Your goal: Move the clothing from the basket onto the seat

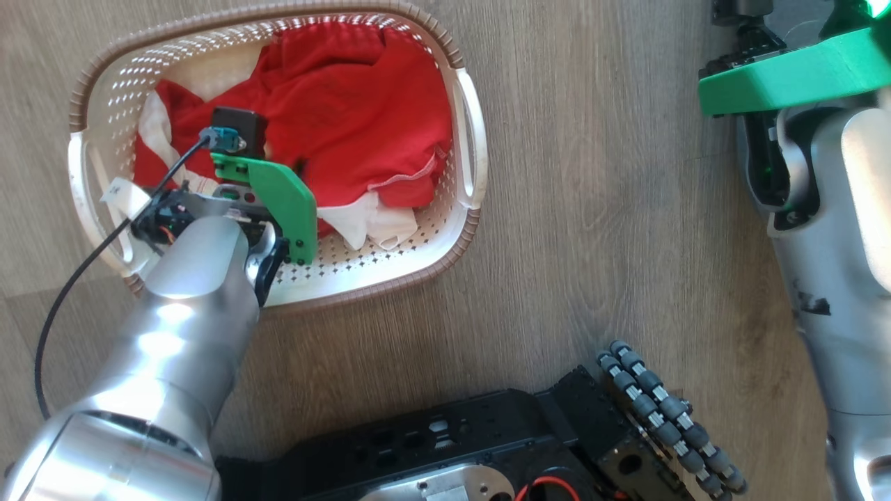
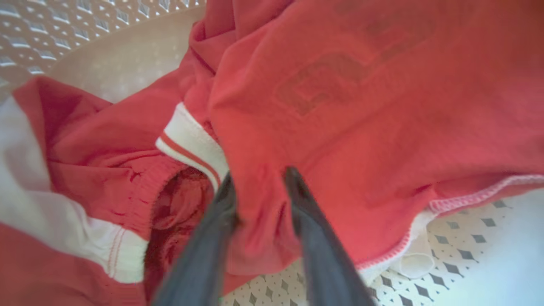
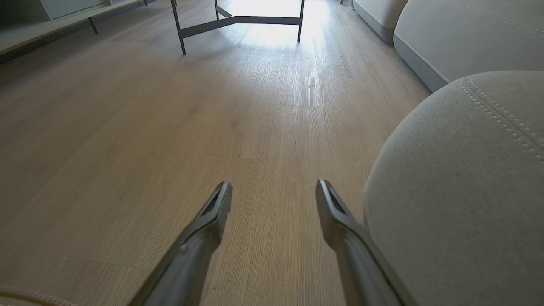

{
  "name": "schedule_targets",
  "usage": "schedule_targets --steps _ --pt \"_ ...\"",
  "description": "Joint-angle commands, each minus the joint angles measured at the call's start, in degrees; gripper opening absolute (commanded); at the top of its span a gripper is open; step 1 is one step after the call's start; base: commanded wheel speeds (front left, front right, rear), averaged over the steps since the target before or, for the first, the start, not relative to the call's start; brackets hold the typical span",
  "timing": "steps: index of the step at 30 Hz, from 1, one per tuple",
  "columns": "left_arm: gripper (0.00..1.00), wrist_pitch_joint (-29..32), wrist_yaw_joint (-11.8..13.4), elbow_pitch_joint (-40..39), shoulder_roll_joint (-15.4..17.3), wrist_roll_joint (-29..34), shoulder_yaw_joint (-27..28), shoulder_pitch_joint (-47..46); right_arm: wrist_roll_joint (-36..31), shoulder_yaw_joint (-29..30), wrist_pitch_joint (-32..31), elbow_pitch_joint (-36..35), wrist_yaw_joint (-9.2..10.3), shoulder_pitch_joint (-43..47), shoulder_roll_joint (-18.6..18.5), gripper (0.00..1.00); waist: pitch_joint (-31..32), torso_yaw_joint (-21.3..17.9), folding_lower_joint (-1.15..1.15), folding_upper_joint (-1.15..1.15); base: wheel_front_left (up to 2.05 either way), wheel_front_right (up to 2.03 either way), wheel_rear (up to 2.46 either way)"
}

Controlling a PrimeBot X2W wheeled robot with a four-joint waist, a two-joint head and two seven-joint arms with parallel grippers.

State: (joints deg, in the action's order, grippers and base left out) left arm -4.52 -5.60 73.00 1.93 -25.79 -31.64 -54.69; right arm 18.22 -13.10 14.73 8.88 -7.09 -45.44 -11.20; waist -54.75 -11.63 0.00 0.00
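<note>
Left gripper (image 2: 259,175): fingers at a middling gap, straddling a raised fold of the clothing (image 2: 340,106). Cloth sits between them. Whether it is pinched firm, cannot tell.
- Judged reason for the spot: a bunched ridge gives soft fabric something to bite on, where flat cloth would slip.
- Ribbed band (image 2: 191,148), red and white, lies at 10 o'clock of the fingertips, touching the left finger's side. White-stitched hem runs off toward 4 o'clock.

Clothing is all inside the basket (image 1: 475,149), heaped toward its 12 o'clock wall. Bare perforated bottom shows at 5 o'clock. None is on the seat, so the task reads as barely started.

The basket stands on the wood floor (image 1: 592,243), at 10 o'clock in the head view. Left arm (image 1: 181,299) reaches in steeply from 7 o'clock, and its green mount (image 1: 285,195) hides the fingers from above.

Right gripper (image 3: 274,187): fingers spread wide, nothing between them, low over the floor.
- The seat (image 3: 459,191) bulges at 3 o'clock, just beside the right finger; grey cloth, pale stitching line.
- Likely parked clear, out of the left arm's way.
- Metal table frame (image 3: 238,19) at 12 o'clock, well apart.

Risk, judged: the two garments lie tangled, so one may drag the other on the lift.
</note>
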Motion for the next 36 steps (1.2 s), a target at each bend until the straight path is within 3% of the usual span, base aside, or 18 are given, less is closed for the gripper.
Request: schedule_targets --steps 1,14,36 --pt "0.00 0.1 -0.4 -0.8 1.0 -0.7 0.1 2.6 0.3 -0.4 0.3 -1.3 -0.40 1.3 0.4 1.00 0.4 0.1 0.00 0.00 0.00 0.00 0.00" --pt "0.00 -3.0 -1.6 -3.9 1.0 -7.3 -4.8 5.9 0.6 -0.3 0.3 -0.1 -0.40 2.7 0.5 1.00 8.1 1.6 0.00 0.00 0.00 0.00 0.00" --pt "0.00 -10.4 -1.3 -12.1 0.9 -18.0 -12.2 11.8 1.1 -1.5 0.3 5.2 -0.40 11.9 0.6 1.00 29.4 8.0 0.00 0.00 0.00 0.00 0.00"
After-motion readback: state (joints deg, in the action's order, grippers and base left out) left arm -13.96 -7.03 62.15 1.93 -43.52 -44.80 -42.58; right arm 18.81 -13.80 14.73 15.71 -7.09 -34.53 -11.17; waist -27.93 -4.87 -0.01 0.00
